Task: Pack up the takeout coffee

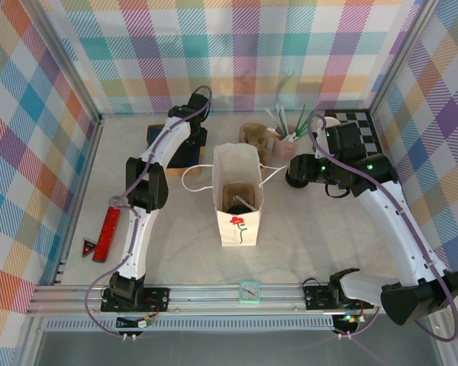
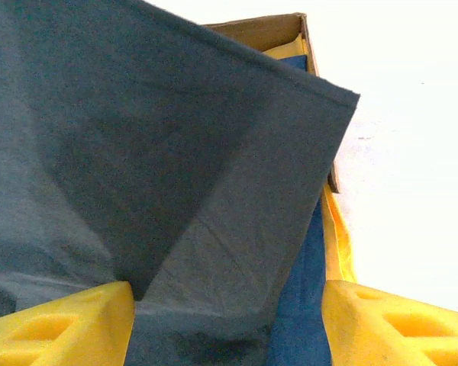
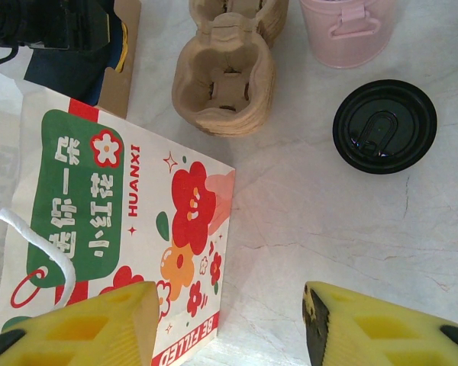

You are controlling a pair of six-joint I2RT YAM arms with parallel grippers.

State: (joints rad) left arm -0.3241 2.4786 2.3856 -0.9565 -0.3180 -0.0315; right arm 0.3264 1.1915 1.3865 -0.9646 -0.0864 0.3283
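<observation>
Reading across the one paper bag [image 3: 175, 221]: "HUANXI" in red, white Chinese characters on a green panel and "BE FILLED" along one edge, among red flowers. One loose black lid lies on the surface [image 3: 305, 221] right of the bag, near one pink cup [image 3: 347, 30] and one stack of cardboard carriers [image 3: 227, 76]. Fingers of the right claw [image 3: 229, 313] stand apart and empty. Those of the left claw [image 2: 229, 324] stand apart too, over a dark grey napkin [image 2: 160, 152].
</observation>
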